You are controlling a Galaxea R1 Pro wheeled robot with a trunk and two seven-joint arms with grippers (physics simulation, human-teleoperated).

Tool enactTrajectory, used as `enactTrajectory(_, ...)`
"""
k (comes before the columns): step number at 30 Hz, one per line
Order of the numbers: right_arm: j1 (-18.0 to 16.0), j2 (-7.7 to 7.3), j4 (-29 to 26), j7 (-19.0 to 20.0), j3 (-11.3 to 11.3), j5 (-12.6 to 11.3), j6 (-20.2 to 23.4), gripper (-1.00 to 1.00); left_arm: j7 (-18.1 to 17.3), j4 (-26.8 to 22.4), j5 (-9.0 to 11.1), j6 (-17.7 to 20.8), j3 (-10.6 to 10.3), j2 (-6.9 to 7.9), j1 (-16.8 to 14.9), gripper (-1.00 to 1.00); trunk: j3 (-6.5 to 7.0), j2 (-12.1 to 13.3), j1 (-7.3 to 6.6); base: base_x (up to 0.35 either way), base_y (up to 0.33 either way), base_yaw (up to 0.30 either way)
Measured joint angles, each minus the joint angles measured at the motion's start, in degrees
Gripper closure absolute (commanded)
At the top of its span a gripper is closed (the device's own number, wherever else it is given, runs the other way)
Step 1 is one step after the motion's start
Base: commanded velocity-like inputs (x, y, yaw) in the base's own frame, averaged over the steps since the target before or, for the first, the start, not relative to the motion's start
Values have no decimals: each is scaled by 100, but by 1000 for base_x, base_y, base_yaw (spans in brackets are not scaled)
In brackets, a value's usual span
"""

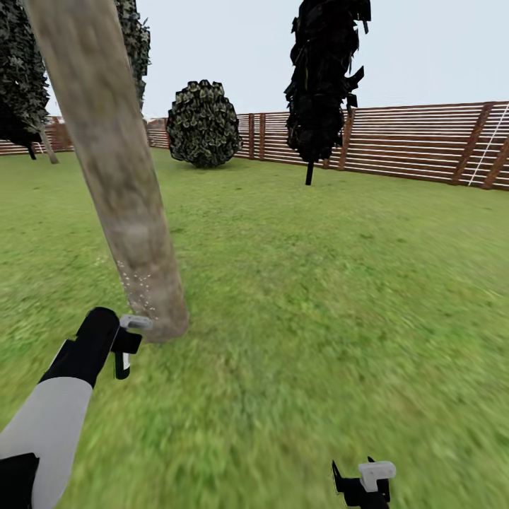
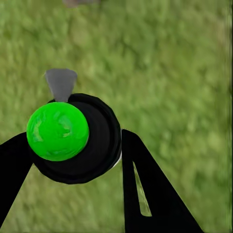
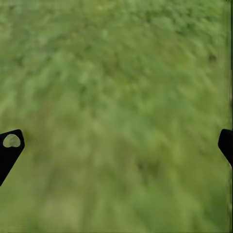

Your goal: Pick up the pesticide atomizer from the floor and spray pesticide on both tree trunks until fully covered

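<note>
Head view: the left pincer (image 1: pixel 121 348) is closed around the small dark pesticide atomizer with a pale grey trigger head (image 1: pixel 129 335), held just beside the foot of the thick, pale grey-brown mottled tree trunk (image 1: pixel 116 167), which leans slightly; a fine scatter of whitish specks of pesticide (image 1: pixel 138 291) lies on the lower bark. The right pincer (image 1: pixel 364 484) hangs low over the green lawn (image 1: pixel 318 283) (its opening cannot be judged here).
Left wrist view: black fingers (image 2: pixel 150 189) press both sides of the atomizer's round dark body, a bright green cap (image 2: pixel 57 131) on top, grey nozzle (image 2: pixel 61 83) pointing away.
Right wrist view: black fingertips (image 3: pixel 9 148) spread wide apart, nothing between them, over blurred grass.
</note>
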Motion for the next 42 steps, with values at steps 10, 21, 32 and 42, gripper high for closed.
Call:
enactTrajectory(10,0,2,0,0,0,0,5,-100,0,57,-3,-1,0,-8,0,100,0,0,0,85,-256,34)
enactTrajectory(21,0,3,0,0,0,0,9,-100,0,64,-5,-2,0,-8,6,100,0,0,0,0,-276,267)
enactTrajectory(32,0,3,0,0,0,0,7,-100,0,233,3,-10,0,-8,9,100,0,0,0,1,-276,165)
enactTrajectory(42,0,3,0,0,0,0,9,-100,0,328,-3,-20,4,7,21,100,0,0,0,121,-271,2)
